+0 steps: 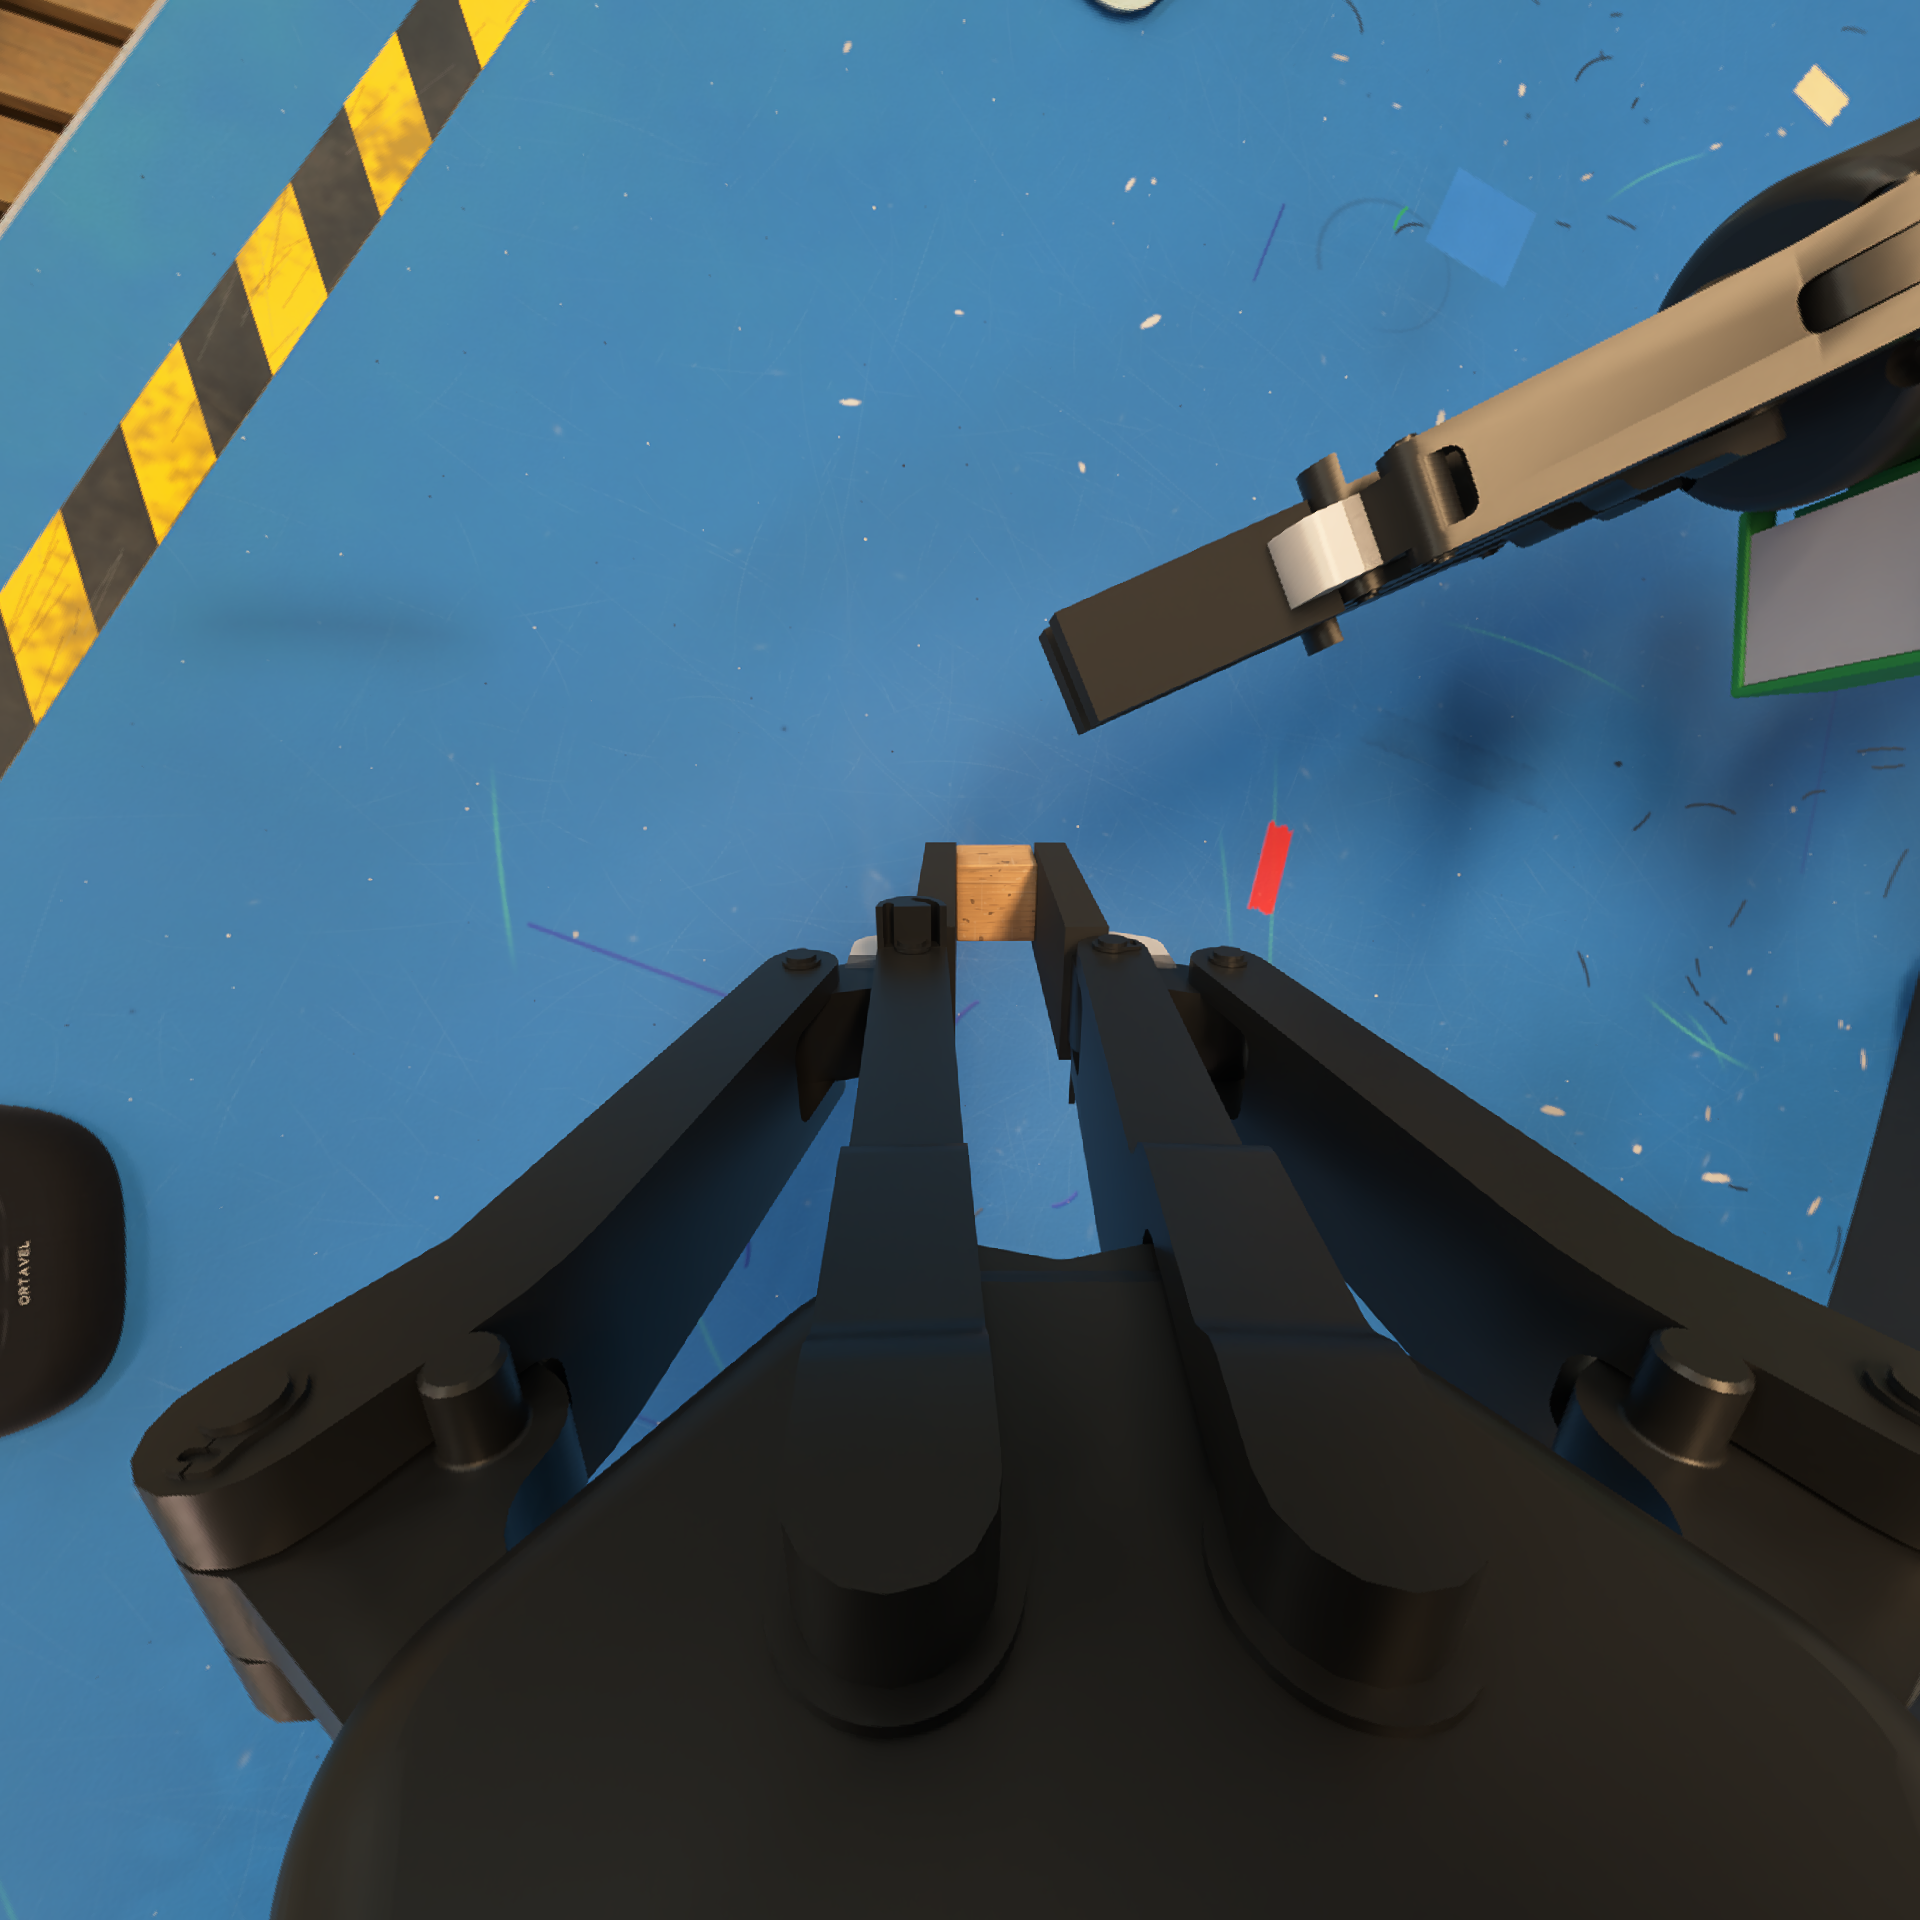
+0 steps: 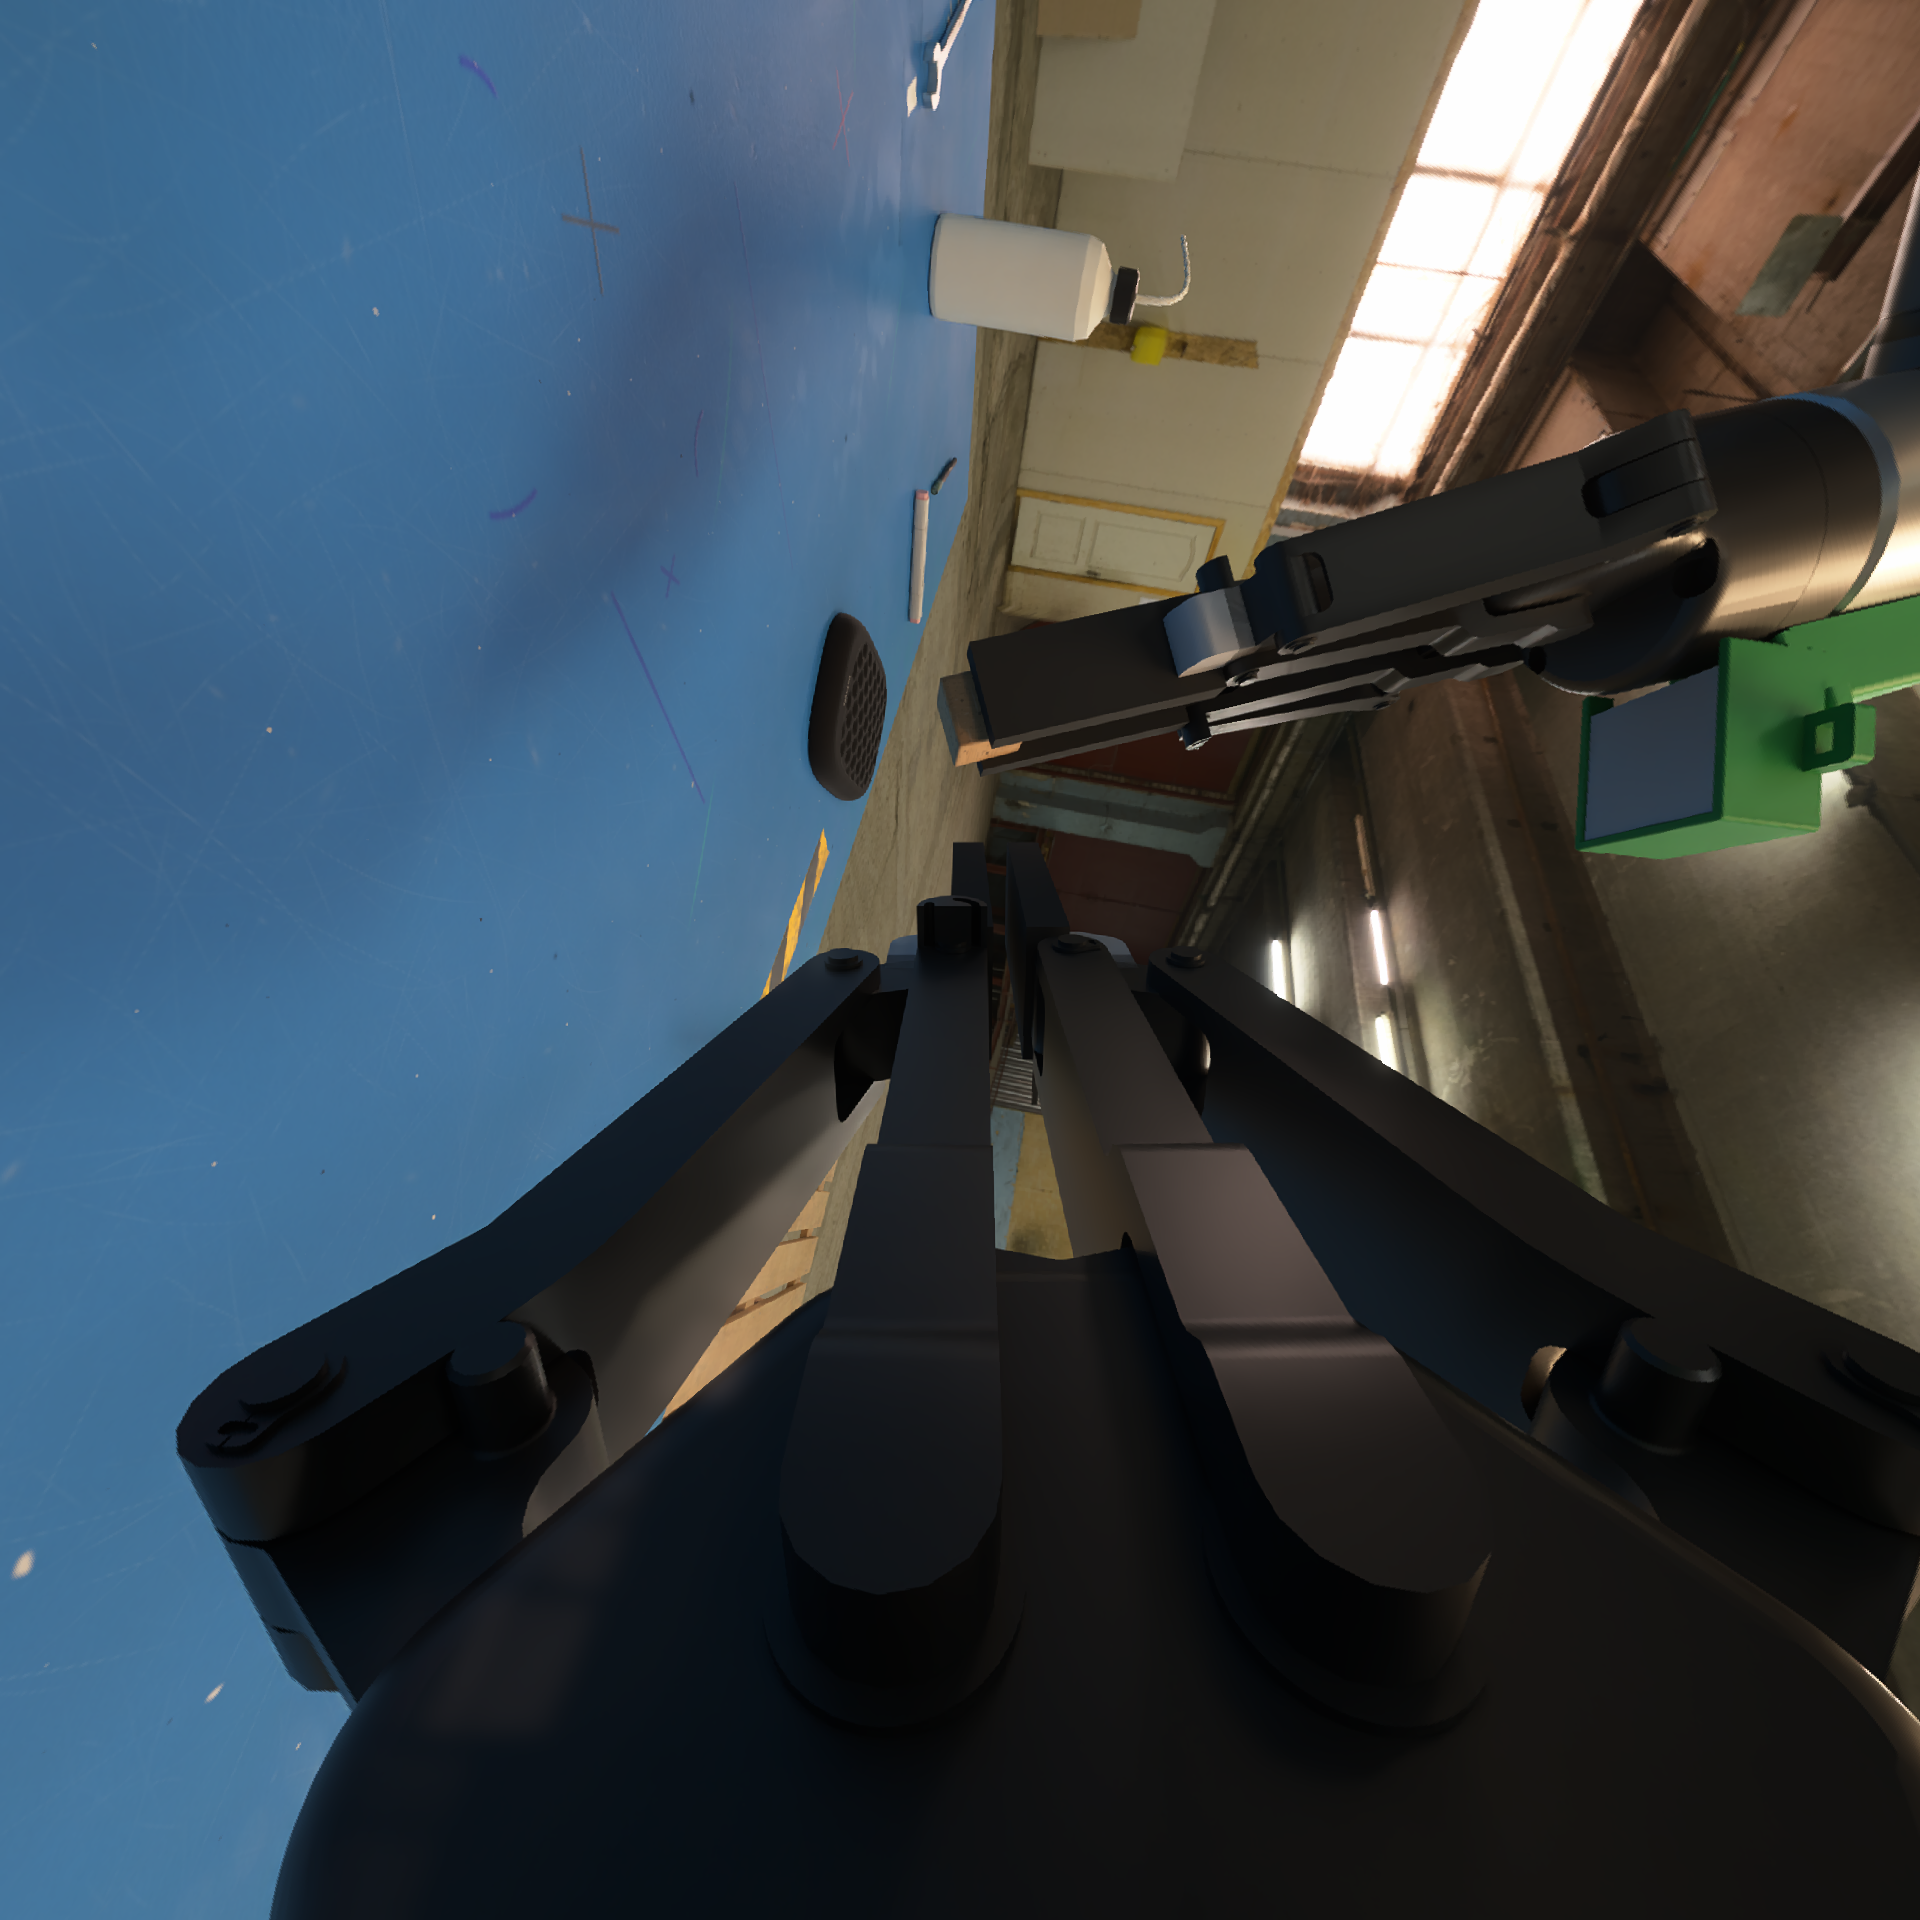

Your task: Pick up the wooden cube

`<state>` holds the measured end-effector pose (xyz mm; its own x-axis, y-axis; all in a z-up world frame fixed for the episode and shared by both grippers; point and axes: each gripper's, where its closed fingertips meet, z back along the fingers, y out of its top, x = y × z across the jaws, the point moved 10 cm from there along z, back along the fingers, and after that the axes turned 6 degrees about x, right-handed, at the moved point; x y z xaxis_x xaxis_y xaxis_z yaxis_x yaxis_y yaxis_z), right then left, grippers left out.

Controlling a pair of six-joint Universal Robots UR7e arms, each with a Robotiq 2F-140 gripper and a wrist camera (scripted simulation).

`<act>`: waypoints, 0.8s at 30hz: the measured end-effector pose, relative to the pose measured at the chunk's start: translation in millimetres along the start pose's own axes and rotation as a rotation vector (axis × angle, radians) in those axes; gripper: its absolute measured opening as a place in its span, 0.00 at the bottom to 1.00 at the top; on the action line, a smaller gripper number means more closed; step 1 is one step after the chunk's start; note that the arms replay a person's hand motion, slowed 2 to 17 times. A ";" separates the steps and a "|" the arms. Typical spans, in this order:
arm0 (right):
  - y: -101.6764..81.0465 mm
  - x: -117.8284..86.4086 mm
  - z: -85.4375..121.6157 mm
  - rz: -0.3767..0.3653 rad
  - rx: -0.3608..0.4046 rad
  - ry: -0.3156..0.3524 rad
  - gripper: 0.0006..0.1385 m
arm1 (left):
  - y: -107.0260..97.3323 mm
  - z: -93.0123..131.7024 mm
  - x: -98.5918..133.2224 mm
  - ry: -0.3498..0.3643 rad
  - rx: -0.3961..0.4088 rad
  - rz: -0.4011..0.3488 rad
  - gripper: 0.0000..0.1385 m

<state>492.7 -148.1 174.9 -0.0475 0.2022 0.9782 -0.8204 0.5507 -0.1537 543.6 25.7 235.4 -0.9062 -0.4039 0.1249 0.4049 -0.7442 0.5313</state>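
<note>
The wooden cube [image 1: 995, 894] is small and light brown, and it sits clamped between the fingertips of my left gripper [image 1: 995, 862], which is shut on it over the blue table [image 1: 623, 623]. In the right wrist view the left gripper [image 2: 961, 717] shows from the side with a sliver of the cube [image 2: 971, 746] at its tip, apart from the table surface. My right gripper [image 2: 1003, 862] is shut with nothing between its fingers. It also shows in the left wrist view [image 1: 1070, 675], up and to the right of the cube, not touching it.
A black rounded mesh-faced object [image 1: 52, 1268] lies on the table and also shows in the right wrist view [image 2: 850, 707]. A white bottle [image 2: 1018, 275] and a white marker [image 2: 918, 556] stand near the table's edge. A red tape strip [image 1: 1270, 868] lies beside the cube. Yellow-black hazard striping [image 1: 260, 270] marks a table edge.
</note>
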 end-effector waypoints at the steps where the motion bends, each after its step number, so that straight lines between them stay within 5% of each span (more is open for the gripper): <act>1: 0.0 0.0 0.0 0.000 0.001 0.000 0.04 | 0.0 0.0 0.1 -0.001 0.000 -0.001 0.14; 24: 1.3 -1.7 0.9 0.008 0.030 0.004 0.04 | -1.2 -0.5 3.9 -0.001 -0.026 -0.050 0.14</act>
<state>491.2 -148.5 173.2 -0.0522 0.2102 0.9763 -0.8368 0.5243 -0.1576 539.6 24.8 234.8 -0.9257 -0.3649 0.0997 0.3618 -0.7772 0.5147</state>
